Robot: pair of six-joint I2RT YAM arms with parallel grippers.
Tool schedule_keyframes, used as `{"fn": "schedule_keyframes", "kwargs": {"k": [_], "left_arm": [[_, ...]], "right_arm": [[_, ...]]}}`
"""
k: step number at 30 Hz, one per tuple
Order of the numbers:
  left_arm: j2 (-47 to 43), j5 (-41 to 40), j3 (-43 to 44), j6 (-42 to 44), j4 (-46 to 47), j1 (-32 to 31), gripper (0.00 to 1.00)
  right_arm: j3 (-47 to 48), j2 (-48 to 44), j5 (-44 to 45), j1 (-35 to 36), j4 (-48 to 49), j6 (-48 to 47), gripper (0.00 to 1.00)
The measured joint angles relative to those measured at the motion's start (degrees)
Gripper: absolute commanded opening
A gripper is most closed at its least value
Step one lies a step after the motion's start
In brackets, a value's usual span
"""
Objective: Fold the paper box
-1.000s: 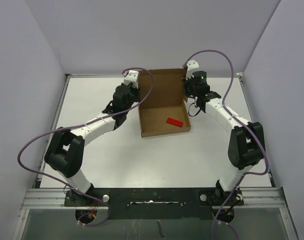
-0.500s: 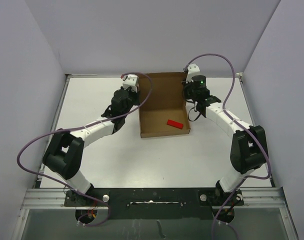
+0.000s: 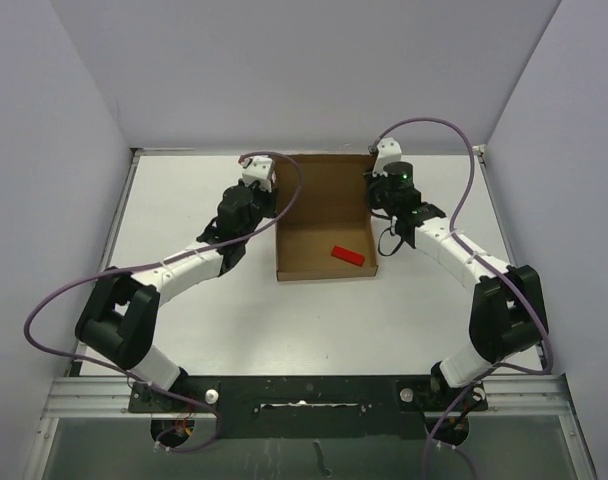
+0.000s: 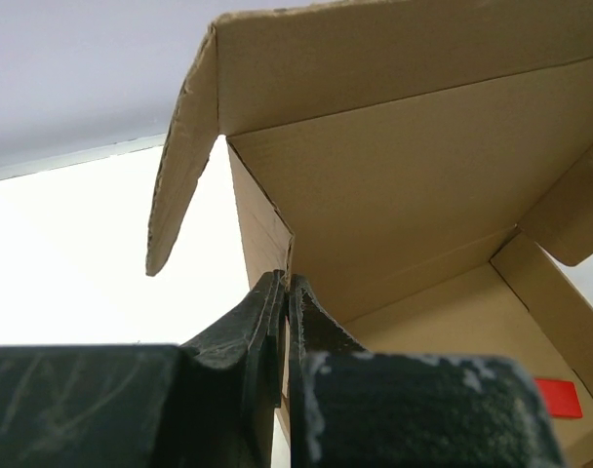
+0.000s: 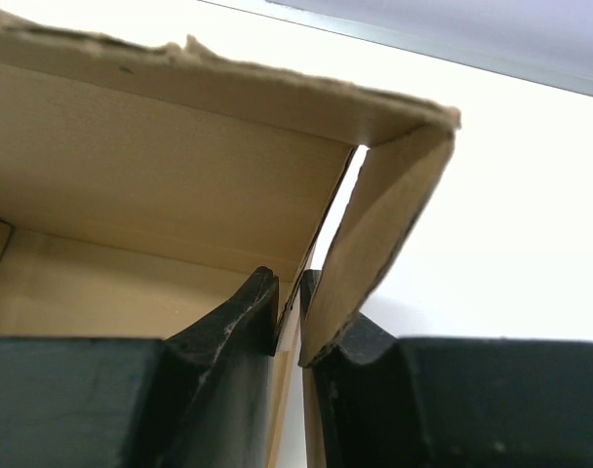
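Reaching forward, both arms [image 3: 189,262] flank paper box [image 3: 322,215].

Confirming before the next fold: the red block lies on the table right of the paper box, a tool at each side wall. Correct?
No. The red block lies inside the paper box, on its floor, as the top external view shows. The left tool and right tool are at its side walls.

Even, bright, diffuse light. We see the white table [image 3: 164,200] glaring to blankness in both wrist views, soft shadow inside the paper box [image 4: 394,185], and blurred dark fingers [image 5: 228,327] up close.
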Motion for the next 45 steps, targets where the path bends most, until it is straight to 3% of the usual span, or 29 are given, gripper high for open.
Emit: {"fn": "schedule_keyframes", "kwargs": {"k": [45], "left_arm": [[-9.38, 0.44, -8.81, -0.07, -4.13, -3.67, 0.0]], "right_arm": [[-14.91, -11.87, 1.33, 3.91, 0.07, 1.68, 0.18]]}}
